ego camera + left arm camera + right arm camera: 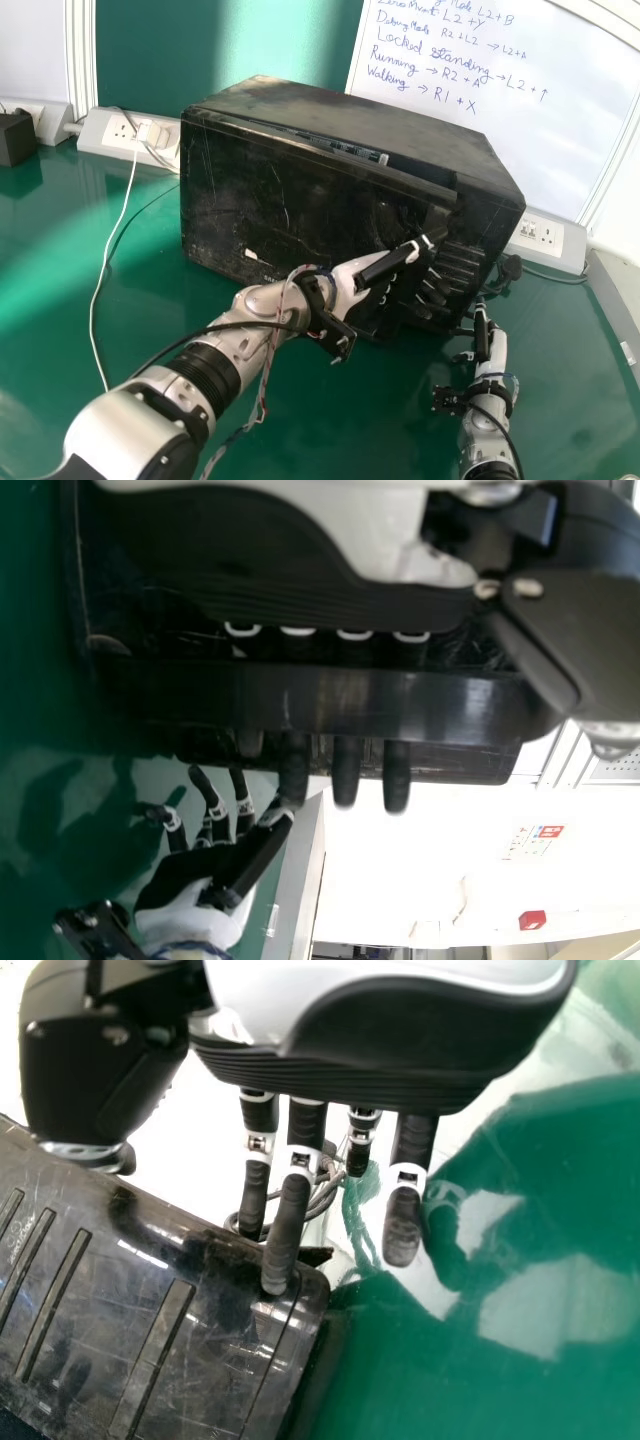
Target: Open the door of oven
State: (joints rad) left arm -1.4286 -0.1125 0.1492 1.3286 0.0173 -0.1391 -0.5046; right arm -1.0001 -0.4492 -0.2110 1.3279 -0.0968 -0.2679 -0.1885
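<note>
Much of the oven's [290, 190] front is covered from where I stand: the left arm [215, 365] crosses its lower middle, hiding part of the pale lettering there. The left hand [385, 268] hides most of the handle [400, 705] at the front's right end. Dark fingers against dark casing are hard to separate, and I can't tell how far the door stands from the body. The right arm [485, 430] is cut off by the bottom edge of the frame.

The oven sits across the middle of the frame on the green worktop [60, 320]. Its long axis slants from upper left down toward the right, and its front faces the bottom of the frame, turned a little left.

The left hand is half closed, its bent fingers passing behind the handle and showing beyond it. The right hand [484, 335], at lower right beside the oven's right end, is partly closed too, fingers apart and bent; one fingertip overlaps the oven's corner, though whether it touches I can't tell.
</note>
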